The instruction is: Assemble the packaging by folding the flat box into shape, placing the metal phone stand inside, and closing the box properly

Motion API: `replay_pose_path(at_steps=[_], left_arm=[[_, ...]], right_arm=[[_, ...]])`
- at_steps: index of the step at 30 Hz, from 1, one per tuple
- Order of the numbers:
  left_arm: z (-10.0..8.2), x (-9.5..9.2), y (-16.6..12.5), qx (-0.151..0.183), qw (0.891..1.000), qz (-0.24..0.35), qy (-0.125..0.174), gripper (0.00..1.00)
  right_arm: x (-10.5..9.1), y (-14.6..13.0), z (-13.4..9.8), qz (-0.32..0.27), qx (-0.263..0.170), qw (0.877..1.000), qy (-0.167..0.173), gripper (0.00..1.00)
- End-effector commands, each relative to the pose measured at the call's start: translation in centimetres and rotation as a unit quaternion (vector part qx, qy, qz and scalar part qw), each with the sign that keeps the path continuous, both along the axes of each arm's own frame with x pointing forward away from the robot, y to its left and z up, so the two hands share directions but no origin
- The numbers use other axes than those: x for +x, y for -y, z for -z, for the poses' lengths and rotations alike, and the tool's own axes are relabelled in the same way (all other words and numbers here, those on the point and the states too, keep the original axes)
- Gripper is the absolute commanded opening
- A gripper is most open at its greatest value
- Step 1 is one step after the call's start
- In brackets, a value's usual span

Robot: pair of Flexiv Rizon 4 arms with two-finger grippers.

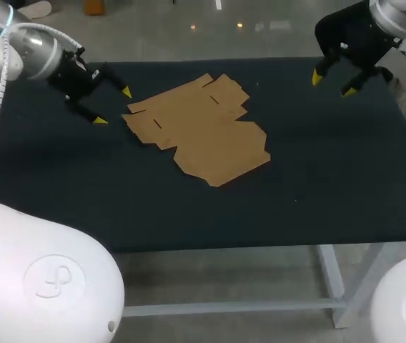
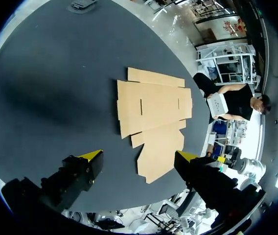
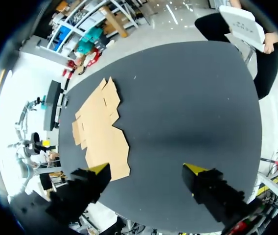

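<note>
All 3 steps are waiting for you: the flat box (image 1: 199, 128) is lying unfolded, left gripper (image 1: 112, 106) at its 9 o'clock, right gripper (image 1: 333, 83) at 3 o'clock, both hanging released, empty.

No words, numbers or labels can be read anywhere. One mark is a round embossed emblem (image 1: 54, 280) on the white arm base (image 1: 10, 236), on the near left side of the flat cardboard (image 1: 199, 128). Its curled shape cannot be made out as a letter.
</note>
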State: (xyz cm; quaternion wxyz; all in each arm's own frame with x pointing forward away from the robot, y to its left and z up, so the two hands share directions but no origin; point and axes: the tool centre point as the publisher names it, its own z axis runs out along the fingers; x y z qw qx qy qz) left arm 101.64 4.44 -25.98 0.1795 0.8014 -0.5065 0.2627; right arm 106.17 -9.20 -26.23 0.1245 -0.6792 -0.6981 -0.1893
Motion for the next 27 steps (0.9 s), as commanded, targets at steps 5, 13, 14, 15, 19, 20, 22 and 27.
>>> replay_pose_path(at_steps=[5, 13, 14, 15, 19, 20, 22, 27], left_arm=[[0.4, 1.2, 0.4, -0.032, 0.996, -0.045, -0.073, 1.0], [3.4, 0.8, -0.5, -0.081, 0.995, -0.022, -0.058, 1.0], [3.7, 0.8, -0.7, -0.086, 0.995, -0.017, -0.053, 1.0], [3.9, 0.8, -0.8, -0.091, 0.995, -0.009, -0.047, 1.0], [5.0, 1.4, -0.6, -0.082, 0.996, 0.0, -0.044, 1.0], [5.3, 1.4, -0.4, -0.078, 0.996, 0.012, -0.04, 1.0], [5.8, 1.5, -0.1, -0.069, 0.997, 0.025, -0.033, 1.0], [7.0, 2.2, 0.0, -0.063, 0.997, 0.043, -0.017, 1.0]], right_arm=[[0.2, -0.5, -0.1, -0.025, 0.001, 0.999, -0.024, 1.0], [-0.4, -2.0, 0.4, -0.071, 0.009, 0.997, -0.003, 1.0], [-0.4, -1.9, 0.4, -0.066, 0.006, 0.998, -0.007, 1.0], [-0.4, -1.9, 0.5, -0.066, 0.007, 0.998, -0.006, 1.0], [-0.6, -1.9, 0.6, -0.071, 0.014, 0.997, -0.003, 1.0], [-0.6, -1.9, 0.6, -0.072, 0.016, 0.997, -0.003, 1.0], [-0.8, -2.0, 0.6, -0.078, 0.019, 0.997, -0.001, 1.0], [-1.0, -2.5, 0.4, -0.089, 0.014, 0.996, -0.001, 1.0]])
